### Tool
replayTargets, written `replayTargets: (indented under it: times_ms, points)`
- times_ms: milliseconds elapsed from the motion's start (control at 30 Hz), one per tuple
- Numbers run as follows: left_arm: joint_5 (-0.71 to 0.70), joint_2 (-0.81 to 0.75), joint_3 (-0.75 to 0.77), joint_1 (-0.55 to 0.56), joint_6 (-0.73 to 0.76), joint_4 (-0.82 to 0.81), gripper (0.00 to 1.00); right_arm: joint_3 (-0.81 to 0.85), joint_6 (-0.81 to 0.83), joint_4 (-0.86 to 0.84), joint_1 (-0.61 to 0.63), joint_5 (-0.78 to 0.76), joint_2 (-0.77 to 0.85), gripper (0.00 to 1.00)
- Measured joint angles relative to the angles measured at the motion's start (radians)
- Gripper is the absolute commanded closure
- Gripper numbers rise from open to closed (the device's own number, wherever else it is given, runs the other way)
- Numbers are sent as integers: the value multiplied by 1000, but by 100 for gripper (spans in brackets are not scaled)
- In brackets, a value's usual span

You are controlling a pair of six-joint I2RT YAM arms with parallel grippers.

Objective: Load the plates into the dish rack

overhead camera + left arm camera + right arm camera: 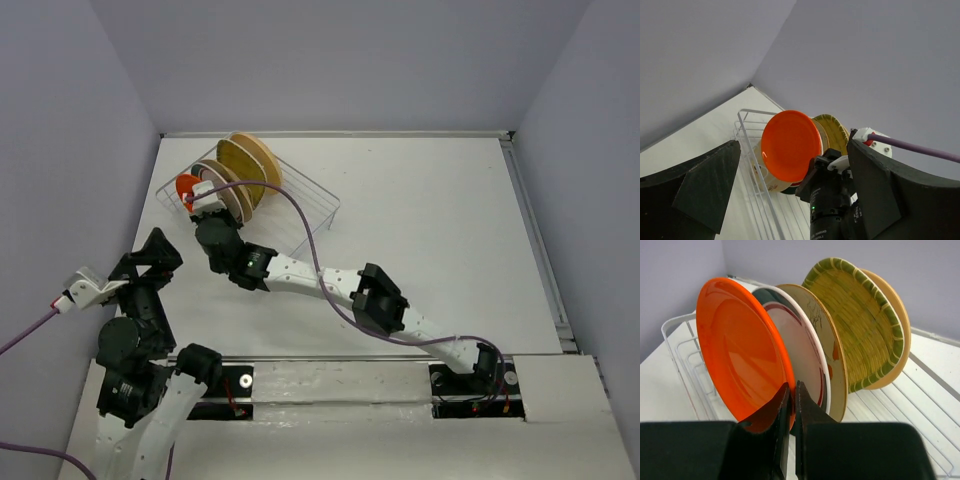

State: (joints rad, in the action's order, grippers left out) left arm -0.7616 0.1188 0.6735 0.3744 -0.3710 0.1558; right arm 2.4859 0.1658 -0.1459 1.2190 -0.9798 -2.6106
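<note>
My right pincer (792, 390), pinched on the lower rim of the red-orange plate (740, 350), holds it upright in the dish rack (297, 207) at the far-left corner of the desk (430, 220) beside four racked plates (865, 330); loading looks almost finished.

white dark-rimmed plate (801, 347) mostly behind red-orange plate (740, 355), peach plate (905, 325) behind ribbed plate (860, 325)
</note>
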Motion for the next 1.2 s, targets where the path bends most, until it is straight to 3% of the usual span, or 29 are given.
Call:
replayTargets:
  times_ms: [167, 400, 1200]
  points:
    - [-2, 0, 0, 5, -2, 2, 1, 52, 134, -148, 0, -49, -83, 93]
    - [0, 0, 0, 6, -2, 2, 1, 52, 182, -230, -1, -69, -89, 93]
    - [10, 0, 0, 6, -2, 2, 1, 51, 24, -135, 0, -34, -112, 93]
